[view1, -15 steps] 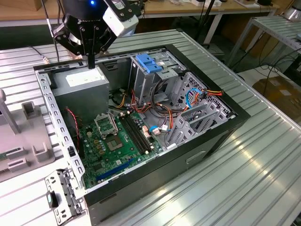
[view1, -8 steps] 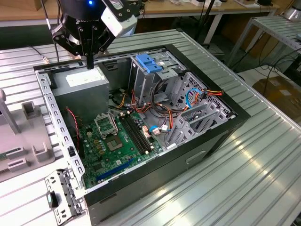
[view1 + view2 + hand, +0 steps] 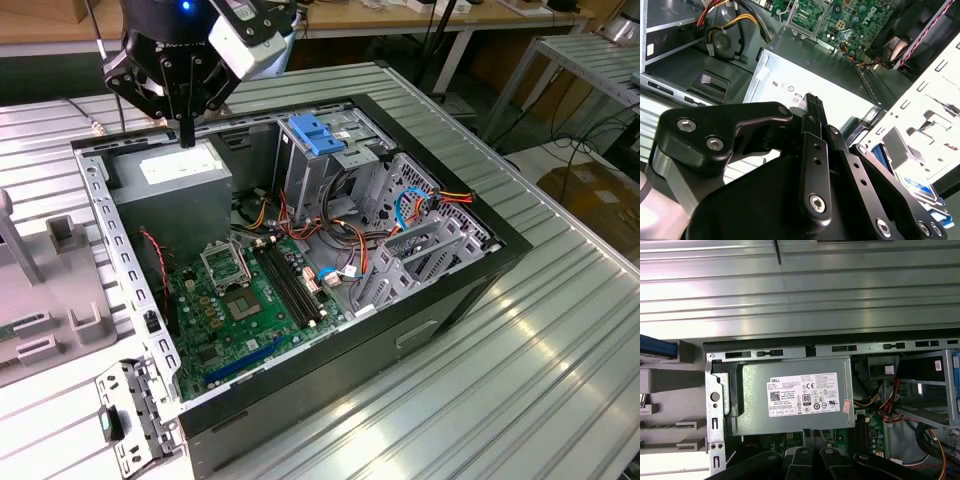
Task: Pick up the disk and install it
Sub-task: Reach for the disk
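The gripper (image 3: 812, 101), jaws shut on nothing, hangs over the far corner of the case (image 3: 330, 372), the disk (image 3: 657, 347) out on the bench (image 3: 530, 390) beside the case, the power supply (image 3: 172, 190) just beneath: dropping here would likely strike it, and shut jaws would only shove the disk.

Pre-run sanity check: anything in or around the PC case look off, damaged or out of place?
Nothing stands out. The case lies open, no damage or spills visible; cables loop loosely inside. The gripper sits shut over the power supply.
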Available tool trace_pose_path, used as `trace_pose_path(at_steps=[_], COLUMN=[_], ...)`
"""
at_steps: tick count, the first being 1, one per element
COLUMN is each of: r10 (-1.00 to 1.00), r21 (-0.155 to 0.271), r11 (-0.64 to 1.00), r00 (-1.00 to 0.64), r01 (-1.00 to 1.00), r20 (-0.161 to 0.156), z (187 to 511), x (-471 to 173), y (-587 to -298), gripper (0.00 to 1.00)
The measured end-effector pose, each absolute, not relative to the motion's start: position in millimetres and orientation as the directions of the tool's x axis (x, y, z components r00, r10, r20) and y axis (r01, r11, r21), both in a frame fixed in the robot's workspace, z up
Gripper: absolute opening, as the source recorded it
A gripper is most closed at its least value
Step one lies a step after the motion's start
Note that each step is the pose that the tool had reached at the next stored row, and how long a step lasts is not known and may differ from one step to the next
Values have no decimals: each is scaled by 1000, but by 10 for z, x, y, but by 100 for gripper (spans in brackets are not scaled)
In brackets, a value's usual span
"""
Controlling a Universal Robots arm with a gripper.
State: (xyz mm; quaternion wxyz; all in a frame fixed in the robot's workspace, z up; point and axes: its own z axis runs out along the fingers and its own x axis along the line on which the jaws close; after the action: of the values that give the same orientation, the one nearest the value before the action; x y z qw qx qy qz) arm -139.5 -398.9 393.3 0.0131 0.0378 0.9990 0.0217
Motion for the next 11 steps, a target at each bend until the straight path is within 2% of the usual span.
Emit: trace_pose_path(at_steps=[11], r10=[76], r21=[44], r11=[996], r00=[-997], r01=[75], r20=[-24], z=[3933], x=[-1434], y=[-3989], gripper=[11])
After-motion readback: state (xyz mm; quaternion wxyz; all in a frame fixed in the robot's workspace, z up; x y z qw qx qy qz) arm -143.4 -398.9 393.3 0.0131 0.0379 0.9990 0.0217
